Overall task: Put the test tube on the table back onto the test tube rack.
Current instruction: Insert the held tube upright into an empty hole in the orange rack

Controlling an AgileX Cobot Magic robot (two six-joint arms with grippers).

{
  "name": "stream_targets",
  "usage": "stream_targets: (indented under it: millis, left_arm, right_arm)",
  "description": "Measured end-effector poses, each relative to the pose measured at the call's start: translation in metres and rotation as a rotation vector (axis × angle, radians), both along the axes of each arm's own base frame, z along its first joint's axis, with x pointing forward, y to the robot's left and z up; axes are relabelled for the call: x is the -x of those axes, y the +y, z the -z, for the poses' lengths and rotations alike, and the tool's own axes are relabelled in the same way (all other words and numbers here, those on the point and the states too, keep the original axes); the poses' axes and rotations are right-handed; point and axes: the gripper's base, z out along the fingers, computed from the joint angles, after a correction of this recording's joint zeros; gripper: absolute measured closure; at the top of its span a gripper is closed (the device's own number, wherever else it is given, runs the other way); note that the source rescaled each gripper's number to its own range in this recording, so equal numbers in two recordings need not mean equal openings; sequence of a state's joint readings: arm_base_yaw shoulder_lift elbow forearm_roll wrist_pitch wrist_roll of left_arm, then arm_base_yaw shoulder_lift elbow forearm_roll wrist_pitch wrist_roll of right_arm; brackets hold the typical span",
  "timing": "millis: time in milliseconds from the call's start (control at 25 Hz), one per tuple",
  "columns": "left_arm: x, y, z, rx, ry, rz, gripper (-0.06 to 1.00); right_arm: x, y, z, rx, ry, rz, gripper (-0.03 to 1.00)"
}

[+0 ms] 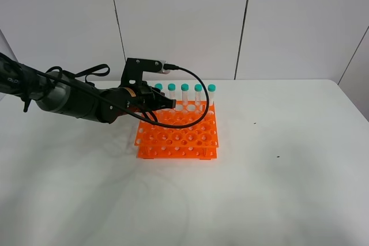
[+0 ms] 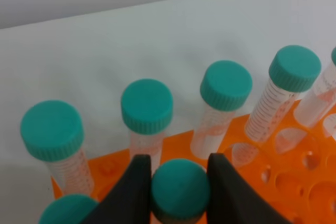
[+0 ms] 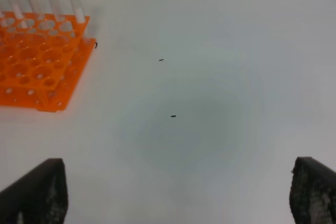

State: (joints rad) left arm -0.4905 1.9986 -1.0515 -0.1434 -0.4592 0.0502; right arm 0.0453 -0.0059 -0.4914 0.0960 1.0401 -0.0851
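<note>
We see the left gripper (image 2: 179, 182) clamped on the test tube (image 2: 180, 190) by its teal-green screw cap, over the orange test tube rack (image 1: 179, 136), just in front of a row of identical clear, graduated tubes. The right gripper (image 3: 176, 192) hangs wide open above the white bench (image 3: 220, 77).

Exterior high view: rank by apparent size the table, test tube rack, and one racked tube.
1. table, fills most of the view
2. test tube rack
3. racked tube, far right of the back row; only the part above the rack shows
</note>
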Motion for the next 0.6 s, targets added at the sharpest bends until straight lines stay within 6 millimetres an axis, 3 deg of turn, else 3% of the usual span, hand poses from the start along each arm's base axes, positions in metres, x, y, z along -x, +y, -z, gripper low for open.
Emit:
stream_targets:
  millis: [400,600]
  left_arm:
    - [0.0006,0.0003,-0.0002,0.0,-0.001,0.001,0.93]
    - [0.0022,0.0009,-0.009,0.006,-0.006,0.002,0.73]
  right_arm:
    - [0.0,0.0,0.0,0.0,0.0,0.0,0.05]
    - [0.0,0.0,0.0,0.0,0.0,0.0,0.05]
